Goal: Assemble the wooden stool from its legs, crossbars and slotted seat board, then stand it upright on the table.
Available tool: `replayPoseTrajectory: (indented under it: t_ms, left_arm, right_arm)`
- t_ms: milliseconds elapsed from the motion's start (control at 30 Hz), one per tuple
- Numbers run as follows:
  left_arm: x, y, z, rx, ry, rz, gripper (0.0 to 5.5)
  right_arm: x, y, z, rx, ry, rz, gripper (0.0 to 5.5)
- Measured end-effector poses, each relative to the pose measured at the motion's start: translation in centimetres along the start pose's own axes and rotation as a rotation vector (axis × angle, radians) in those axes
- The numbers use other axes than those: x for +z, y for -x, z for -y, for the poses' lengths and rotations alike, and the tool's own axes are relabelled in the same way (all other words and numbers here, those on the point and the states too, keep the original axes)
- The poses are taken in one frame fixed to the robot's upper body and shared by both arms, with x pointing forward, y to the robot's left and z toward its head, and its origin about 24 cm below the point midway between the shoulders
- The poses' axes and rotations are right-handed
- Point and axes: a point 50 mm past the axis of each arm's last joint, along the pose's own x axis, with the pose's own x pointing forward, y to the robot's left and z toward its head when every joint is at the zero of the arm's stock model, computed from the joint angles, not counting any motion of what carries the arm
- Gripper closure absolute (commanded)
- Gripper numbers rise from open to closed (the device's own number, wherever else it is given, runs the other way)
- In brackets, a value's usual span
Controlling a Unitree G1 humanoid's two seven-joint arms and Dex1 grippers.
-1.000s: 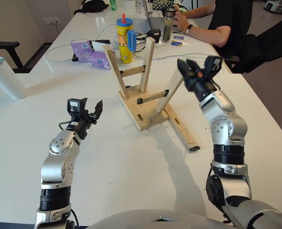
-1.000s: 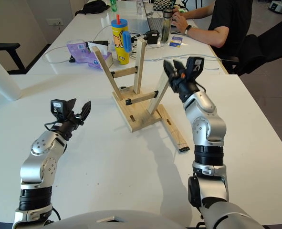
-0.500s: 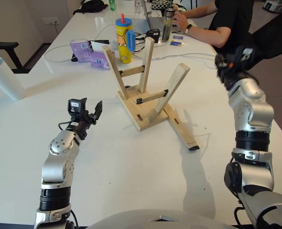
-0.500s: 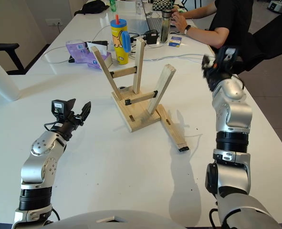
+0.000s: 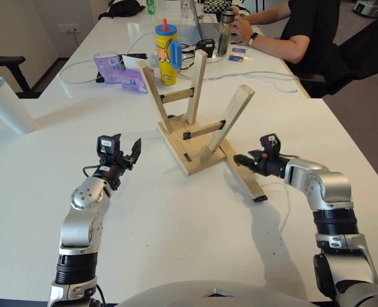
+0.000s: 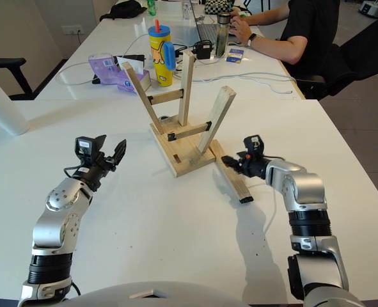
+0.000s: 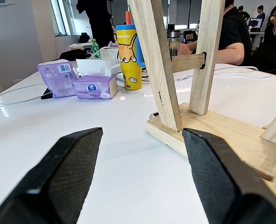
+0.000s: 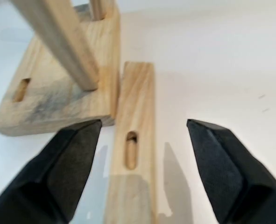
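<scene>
The stool stands upside down: its slotted seat board (image 5: 190,155) lies flat on the table with three legs (image 5: 197,86) pointing up, two of them joined by a crossbar, the third holding a crossbar with a free end. A loose leg (image 5: 245,176) with a black end cap lies on the table right of the board. My right gripper (image 5: 240,160) hovers low over that leg's near-board end, open; in the right wrist view the slotted leg (image 8: 131,154) lies between its fingers (image 8: 70,158). My left gripper (image 5: 123,155) is open, well above the table left of the board, and the left wrist view faces the nearest leg (image 7: 156,65).
A white tumbler (image 5: 6,105) stands at the far left. Behind the stool are a yellow cup (image 5: 167,54), purple tissue packs (image 5: 119,70), cables and a dark bottle (image 5: 225,32). A person works at a laptop at the back right. The front of the table (image 5: 176,243) is bare.
My right arm left the top of the stool's right leg, swung out to the right, then dropped low over the loose leg on the table. My left gripper edged slightly toward the stool.
</scene>
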Motion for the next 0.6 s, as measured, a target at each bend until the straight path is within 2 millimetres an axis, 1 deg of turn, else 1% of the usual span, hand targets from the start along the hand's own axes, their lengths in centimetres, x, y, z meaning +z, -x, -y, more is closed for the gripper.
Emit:
replayPoseTrajectory:
  t_ms: [167, 333, 467, 600]
  left_arm:
    - [-0.6, 0.3, 0.1, 0.011, 0.011, -0.02, 2.32]
    - [-0.6, 0.3, 0.1, 0.013, 0.013, -0.02, 2.32]
    - [-0.6, 0.2, 0.3, 0.012, 0.016, -0.02, 2.32]
    - [-0.6, 0.2, 0.4, 0.008, 0.016, -0.02, 2.32]
  right_arm:
    - [-0.6, -0.4, -0.3, -0.011, 0.036, -0.041, 2.15]
    - [-1.4, -0.8, 0.0, -0.077, 0.128, -0.088, 2.15]
    - [-1.7, -0.9, 0.3, -0.093, 0.141, -0.097, 2.15]
    - [-2.0, -1.3, 0.3, -0.116, 0.139, -0.104, 3.1]
